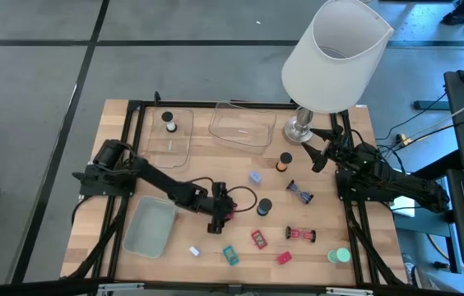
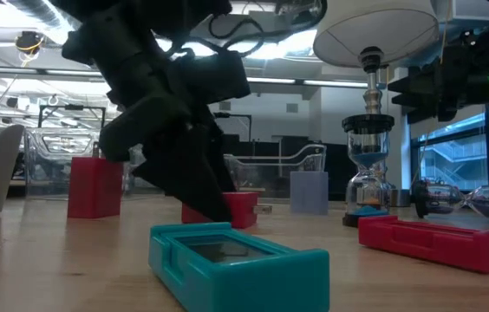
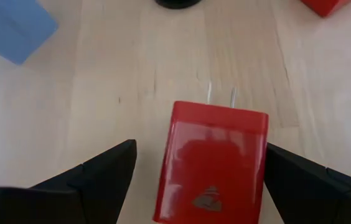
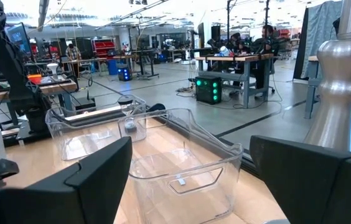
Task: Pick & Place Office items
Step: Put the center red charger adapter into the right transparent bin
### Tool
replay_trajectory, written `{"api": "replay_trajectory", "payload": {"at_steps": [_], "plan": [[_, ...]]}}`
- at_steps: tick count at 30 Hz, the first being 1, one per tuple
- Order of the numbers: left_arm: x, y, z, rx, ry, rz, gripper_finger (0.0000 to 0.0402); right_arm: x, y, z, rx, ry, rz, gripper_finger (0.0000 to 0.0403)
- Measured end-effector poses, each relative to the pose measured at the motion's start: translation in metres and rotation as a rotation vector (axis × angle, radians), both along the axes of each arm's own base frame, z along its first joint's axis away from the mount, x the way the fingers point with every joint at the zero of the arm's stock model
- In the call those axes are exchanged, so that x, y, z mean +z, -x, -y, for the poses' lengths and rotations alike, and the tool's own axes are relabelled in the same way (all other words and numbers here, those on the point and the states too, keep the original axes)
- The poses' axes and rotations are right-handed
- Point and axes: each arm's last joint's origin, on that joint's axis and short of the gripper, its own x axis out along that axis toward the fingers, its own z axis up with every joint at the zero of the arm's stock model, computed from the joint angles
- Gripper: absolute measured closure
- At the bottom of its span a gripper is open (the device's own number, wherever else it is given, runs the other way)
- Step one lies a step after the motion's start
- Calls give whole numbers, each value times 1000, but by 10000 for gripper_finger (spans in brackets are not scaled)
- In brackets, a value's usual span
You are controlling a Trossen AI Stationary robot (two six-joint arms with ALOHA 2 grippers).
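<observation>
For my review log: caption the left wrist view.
Open left gripper straddles a red plug adapter lying on the wooden table.

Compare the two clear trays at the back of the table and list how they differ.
The left clear tray holds a small sand timer with a black end cap; the right clear tray holds no such piece. In the high view the left tray runs lengthwise away from the front edge, the right one lies crosswise. The right tray sits beside the lamp base; the left sits farther from it. Both are transparent, open-topped and upright.
</observation>
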Motion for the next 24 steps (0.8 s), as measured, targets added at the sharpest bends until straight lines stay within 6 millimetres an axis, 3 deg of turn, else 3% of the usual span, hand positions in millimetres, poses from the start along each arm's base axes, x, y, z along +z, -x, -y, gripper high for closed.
{"api": "replay_trajectory", "payload": {"at_steps": [4, 11, 19, 24], "plan": [[0, -1, -4, -26, 53, -20, 100, 0, 0, 0, 0, 0, 0, 76], [0, -2, -5, -55, 58, -15, 192, 0, 0, 0, 0, 0, 0, 76], [9, -8, 0, -149, -9, 90, 193, 0, 0, 0, 0, 0, 0, 76], [33, -15, -13, -99, -157, 185, 193, 0, 0, 0, 0, 0, 0, 76]]}}
